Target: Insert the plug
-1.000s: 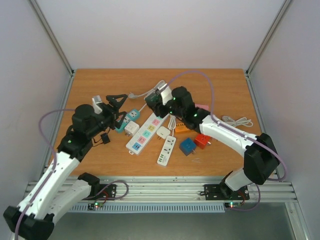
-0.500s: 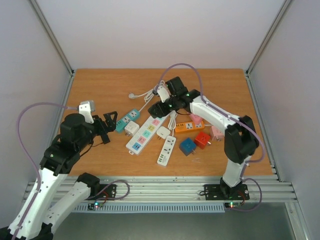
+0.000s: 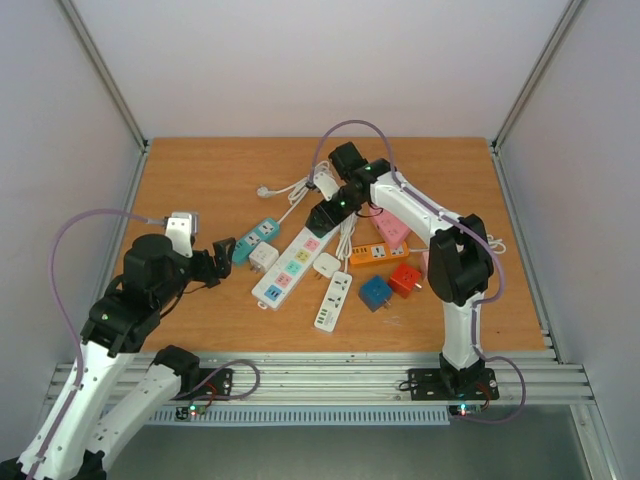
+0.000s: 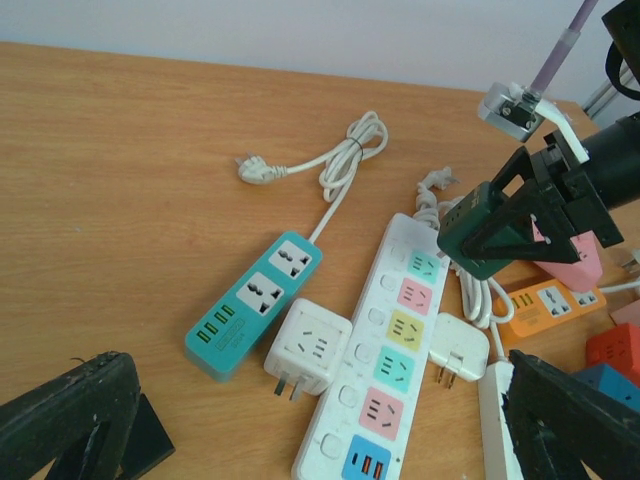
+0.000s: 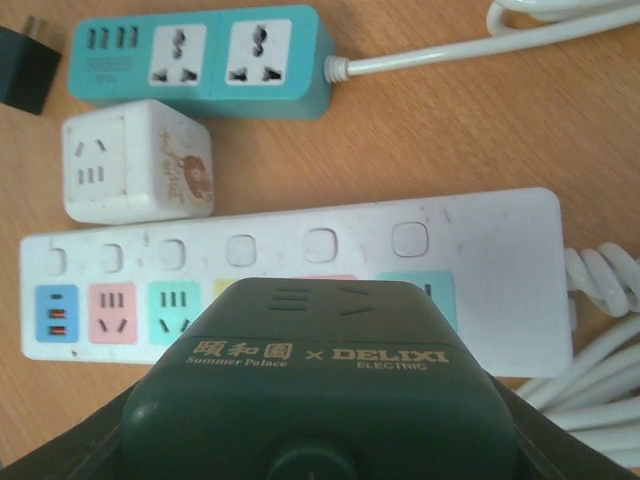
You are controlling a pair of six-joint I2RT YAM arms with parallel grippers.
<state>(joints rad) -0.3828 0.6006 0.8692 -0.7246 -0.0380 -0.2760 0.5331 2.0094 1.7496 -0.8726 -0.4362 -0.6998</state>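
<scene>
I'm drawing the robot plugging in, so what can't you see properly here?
Pins of the dark green plug: right wrist view, its own body covers them; too small from above.
Middle sockets of the white power strip: right wrist view, behind the plug.
Part of the black plug: right wrist view, cut by the left edge.
Part of the pink power strip: top view, under the right arm.

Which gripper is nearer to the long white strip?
Right. The right gripper, holding the green plug, hovers over the far end of the white strip; the left gripper stands open to its left, beyond the teal strip.
</scene>
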